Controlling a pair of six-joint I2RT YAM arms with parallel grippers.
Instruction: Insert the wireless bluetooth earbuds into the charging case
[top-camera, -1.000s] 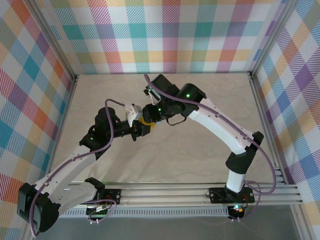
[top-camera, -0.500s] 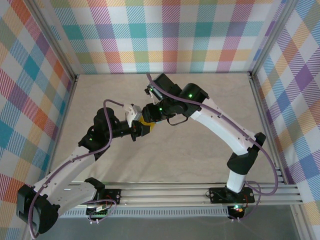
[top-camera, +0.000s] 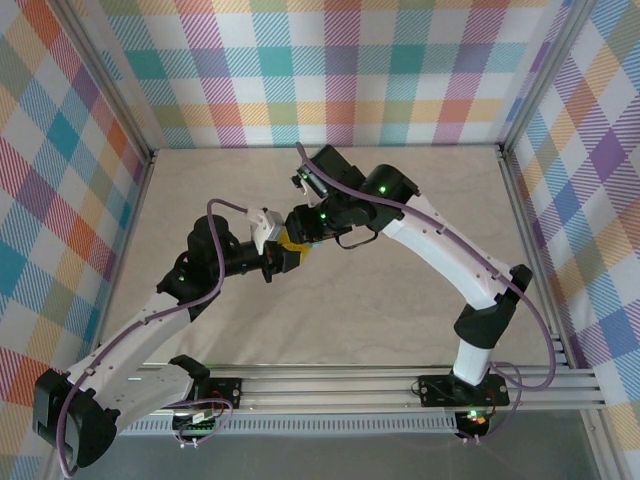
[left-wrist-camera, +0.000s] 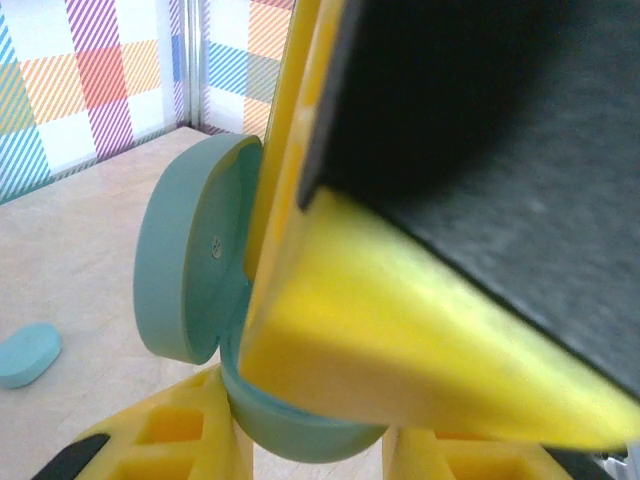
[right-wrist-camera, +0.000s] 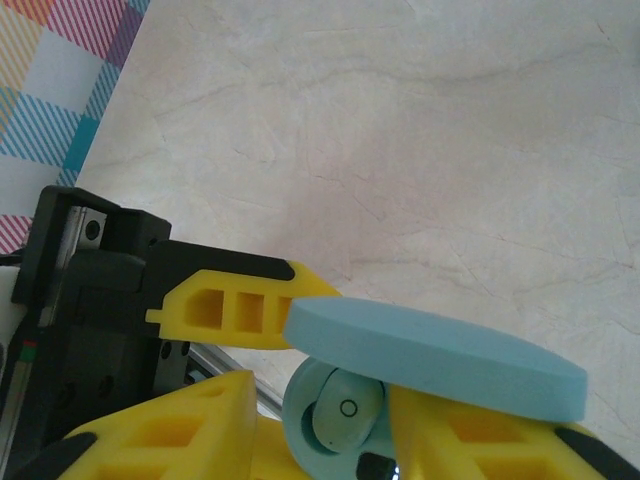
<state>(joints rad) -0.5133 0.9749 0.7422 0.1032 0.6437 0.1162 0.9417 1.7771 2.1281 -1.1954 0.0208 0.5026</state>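
Observation:
My left gripper (left-wrist-camera: 310, 445) is shut on the teal charging case (left-wrist-camera: 290, 420) and holds it above the table. Its round lid (left-wrist-camera: 185, 265) is swung open. In the right wrist view the open lid (right-wrist-camera: 440, 360) hangs over the case's cavity, where one pale teal earbud (right-wrist-camera: 345, 410) with a small ring mark sits. My right gripper (right-wrist-camera: 320, 435) is open, with a yellow finger on either side of the case and neither pinching the earbud. In the top view both grippers meet mid-table, the left gripper (top-camera: 283, 259) under the right gripper (top-camera: 296, 240).
A small teal oval piece (left-wrist-camera: 25, 355) lies on the pale table (right-wrist-camera: 420, 130) to the left of the held case. One right finger (left-wrist-camera: 400, 330) blocks much of the left wrist view. Plaid walls (top-camera: 340, 70) ring the table.
The right arm has shifted very slightly at the case. The left arm and its hold on the case look the same.

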